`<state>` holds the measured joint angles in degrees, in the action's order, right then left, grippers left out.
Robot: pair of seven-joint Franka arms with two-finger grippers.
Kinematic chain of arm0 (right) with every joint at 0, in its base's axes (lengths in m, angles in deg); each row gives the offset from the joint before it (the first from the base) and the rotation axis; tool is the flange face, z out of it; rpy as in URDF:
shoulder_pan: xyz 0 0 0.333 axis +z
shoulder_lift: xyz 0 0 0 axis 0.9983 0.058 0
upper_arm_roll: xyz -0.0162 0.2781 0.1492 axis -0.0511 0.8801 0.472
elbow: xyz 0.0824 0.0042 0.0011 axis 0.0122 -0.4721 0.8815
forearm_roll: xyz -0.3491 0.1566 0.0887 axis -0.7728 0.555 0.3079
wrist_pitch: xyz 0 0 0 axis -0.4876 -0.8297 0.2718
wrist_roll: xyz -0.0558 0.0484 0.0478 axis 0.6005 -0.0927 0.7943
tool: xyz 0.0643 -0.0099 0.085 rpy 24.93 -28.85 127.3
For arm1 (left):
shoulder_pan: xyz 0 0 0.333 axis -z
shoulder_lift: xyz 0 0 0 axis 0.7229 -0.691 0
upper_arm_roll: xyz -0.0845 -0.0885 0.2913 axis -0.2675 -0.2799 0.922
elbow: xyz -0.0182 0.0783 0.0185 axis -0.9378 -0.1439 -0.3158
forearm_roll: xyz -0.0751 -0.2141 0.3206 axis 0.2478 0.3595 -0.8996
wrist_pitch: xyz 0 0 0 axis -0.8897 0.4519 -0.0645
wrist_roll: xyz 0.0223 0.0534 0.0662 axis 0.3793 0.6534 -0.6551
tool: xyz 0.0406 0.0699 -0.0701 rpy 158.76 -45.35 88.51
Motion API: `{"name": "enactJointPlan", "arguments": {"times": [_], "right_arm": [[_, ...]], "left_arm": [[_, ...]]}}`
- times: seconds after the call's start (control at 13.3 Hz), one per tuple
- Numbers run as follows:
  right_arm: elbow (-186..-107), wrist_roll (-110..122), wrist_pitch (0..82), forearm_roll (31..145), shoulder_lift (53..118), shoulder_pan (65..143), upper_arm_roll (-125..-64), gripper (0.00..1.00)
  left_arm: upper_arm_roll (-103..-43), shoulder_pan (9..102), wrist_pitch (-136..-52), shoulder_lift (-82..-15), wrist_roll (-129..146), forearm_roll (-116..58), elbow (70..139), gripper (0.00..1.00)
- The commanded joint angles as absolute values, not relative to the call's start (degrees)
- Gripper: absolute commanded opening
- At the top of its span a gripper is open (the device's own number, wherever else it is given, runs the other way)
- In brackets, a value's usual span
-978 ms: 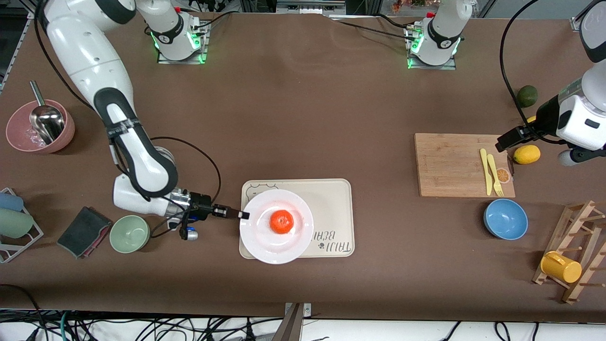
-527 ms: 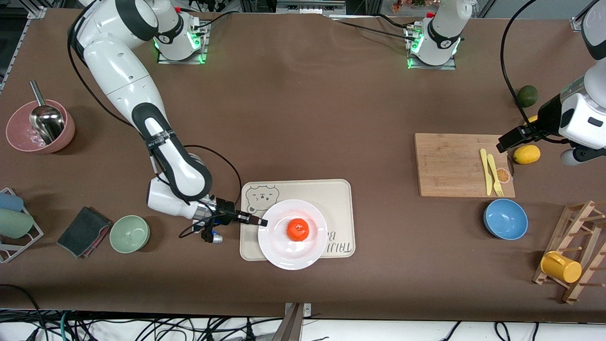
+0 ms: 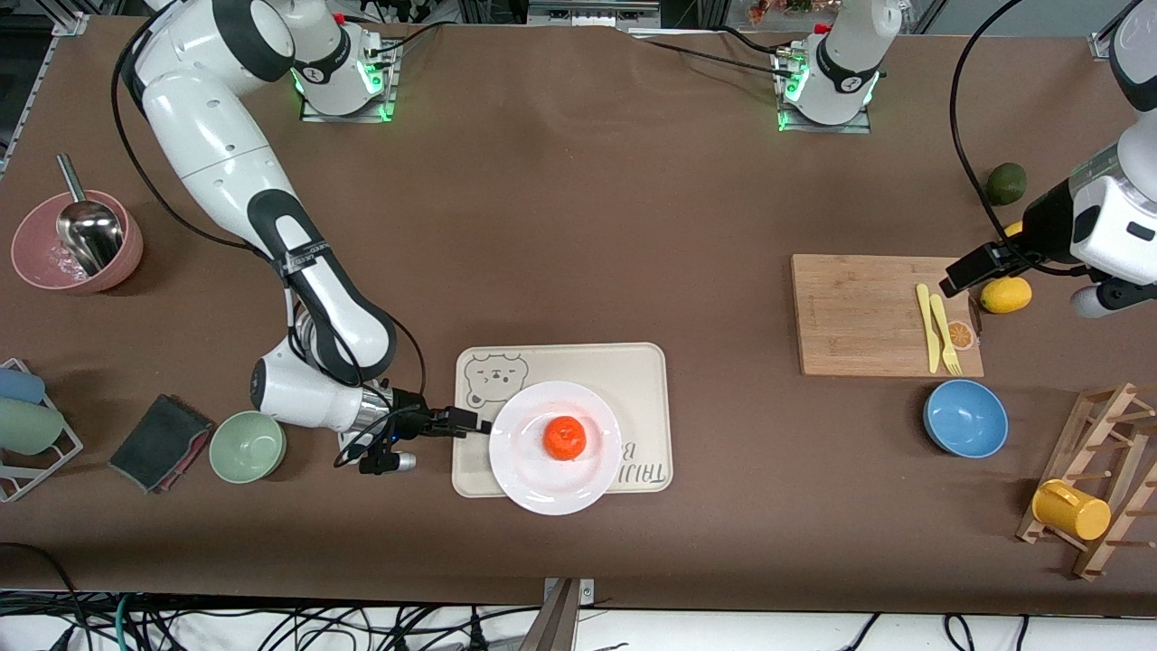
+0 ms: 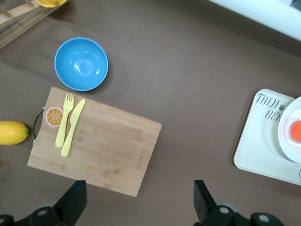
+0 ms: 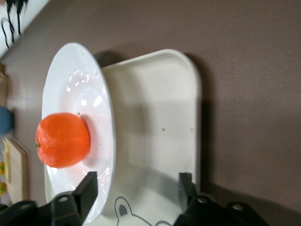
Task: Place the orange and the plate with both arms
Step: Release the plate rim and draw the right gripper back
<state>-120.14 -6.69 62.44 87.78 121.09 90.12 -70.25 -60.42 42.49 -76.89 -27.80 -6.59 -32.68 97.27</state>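
The orange (image 3: 565, 438) (image 5: 62, 140) sits in the middle of the white plate (image 3: 520, 479) (image 5: 77, 94). That plate rests on the cream bear-printed tray (image 3: 633, 380) (image 5: 155, 117) and overhangs the tray's edge nearest the front camera. My right gripper (image 3: 479, 423) (image 5: 138, 188) is open at the plate's rim on the side toward the right arm's end; one finger is over the rim, the other over the tray. My left gripper (image 3: 956, 275) (image 4: 138, 202) hangs open and empty over the cutting board's (image 3: 881, 315) (image 4: 99, 141) end.
A green bowl (image 3: 248, 446) and a dark cloth (image 3: 163, 441) lie close to the right arm. The board carries a yellow knife and fork (image 3: 938, 327), with a lemon (image 3: 1005, 295) beside it. A blue bowl (image 3: 965, 418) and a rack with a yellow mug (image 3: 1071, 509) stand nearer the front camera.
The right gripper carried the plate with the orange along the tray toward the left arm's end, then opened and let go of the rim. The left arm barely moved.
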Motion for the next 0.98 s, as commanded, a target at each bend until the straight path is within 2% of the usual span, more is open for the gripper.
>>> {"name": "enactJointPlan", "arguments": {"times": [0.0,0.15,0.45,0.75,0.9], "right_arm": [[-120.5,-5.0,55.7,80.7,117.4,89.0,-70.7,1.00],[-120.5,-3.2,50.8,72.5,114.9,89.0,-72.9,1.00],[-120.5,1.2,38.4,58.2,109.4,89.0,-73.3,1.00],[-121.2,4.7,23.7,53.1,101.1,88.9,-75.8,1.00],[-122.5,5.7,19.3,52.7,96.5,89.0,-78.8,1.00]], "left_arm": [[-60.1,42.2,-76.8,-28.4,-7.0,-30.4,94.3,1.00],[-60.3,42.9,-76.8,-28.4,-6.8,-30.8,92.9,1.00],[-60.5,43.0,-76.1,-29.1,-6.6,-31.1,92.2,1.00],[-60.2,42.1,-76.0,-29.1,-6.7,-30.3,91.4,1.00],[-60.1,40.8,-75.6,-29.2,-6.3,-27.6,91.9,1.00]]}}
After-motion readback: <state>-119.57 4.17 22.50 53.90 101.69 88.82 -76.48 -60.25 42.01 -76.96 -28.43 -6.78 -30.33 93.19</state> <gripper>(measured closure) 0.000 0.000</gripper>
